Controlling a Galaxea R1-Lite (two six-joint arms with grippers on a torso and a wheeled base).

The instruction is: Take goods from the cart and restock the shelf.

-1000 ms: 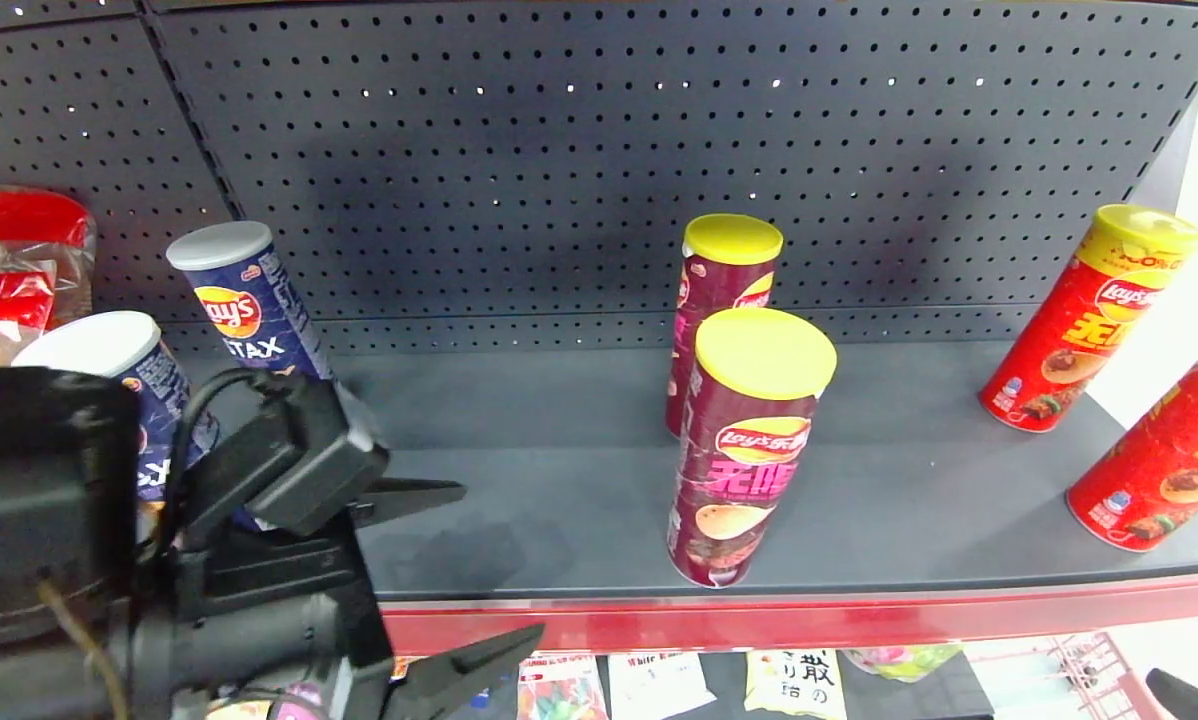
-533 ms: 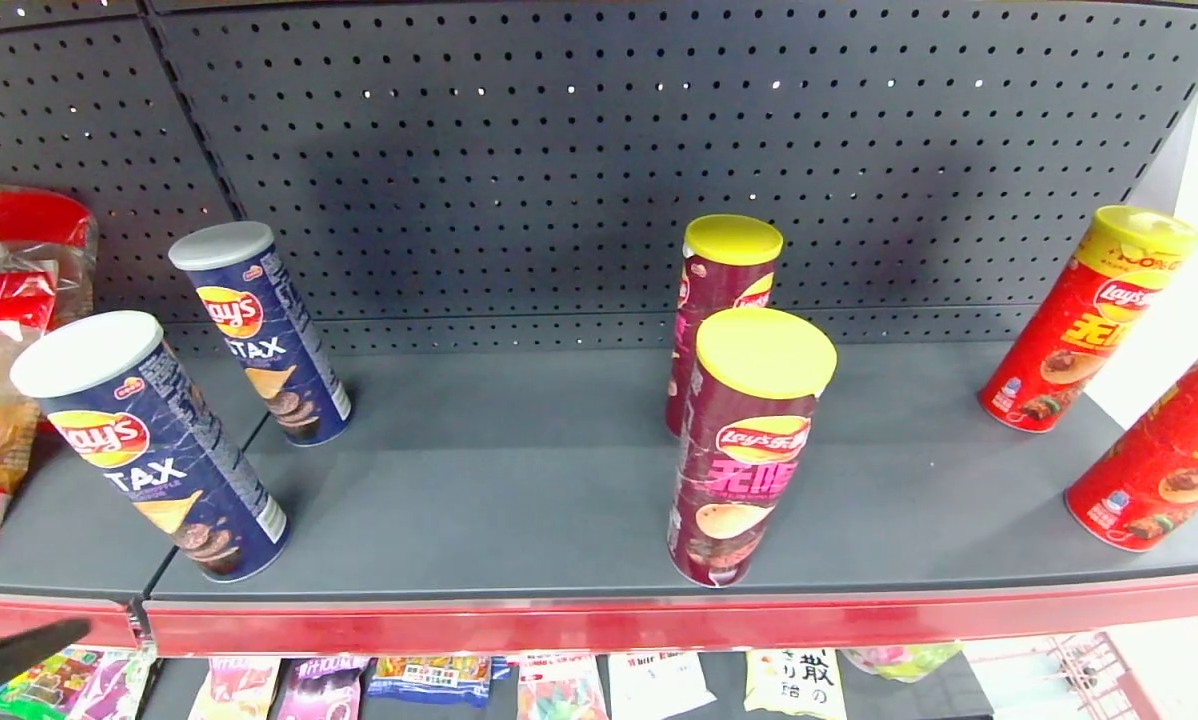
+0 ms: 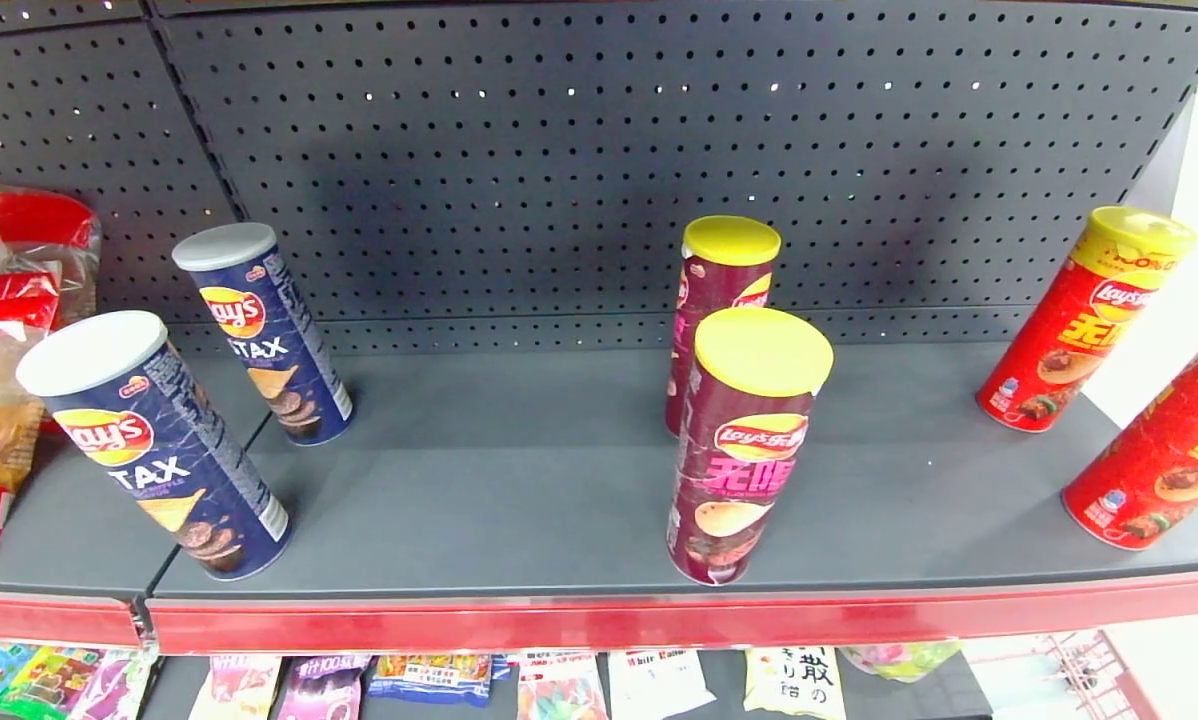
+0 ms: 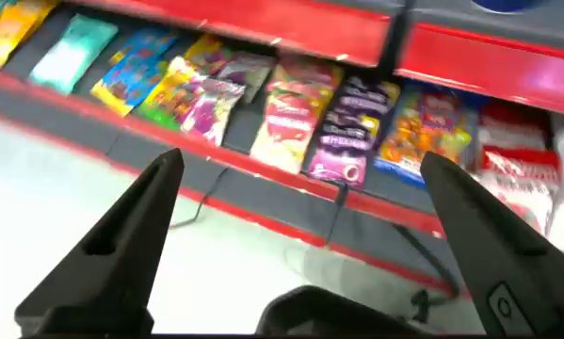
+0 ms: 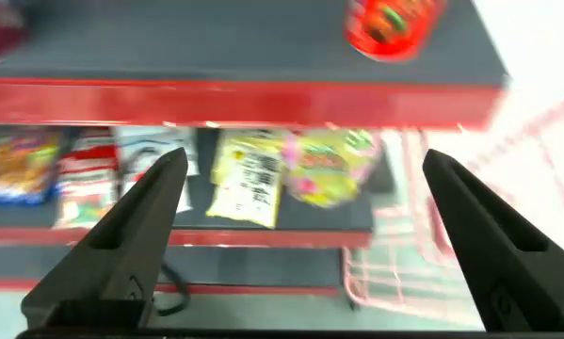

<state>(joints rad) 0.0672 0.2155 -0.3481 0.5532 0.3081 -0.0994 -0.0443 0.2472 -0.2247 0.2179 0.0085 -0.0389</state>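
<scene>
The grey shelf [image 3: 519,490] before its pegboard back holds upright chip cans [image 3: 264,335], and its red lip [image 5: 244,94] lies ahead of both my jaws, with the lower-tier packets [image 4: 291,122] straight beyond my fingertips. My left gripper [image 4: 302,160] and right gripper [image 5: 305,155] are splayed wide and empty — the pink cart wire [image 5: 394,273] lies beyond the right one's fingers. I judge a splayed finger could snag that wire or the lip, and a careless reach could topple the front maroon can [image 3: 744,450] near the edge.
</scene>
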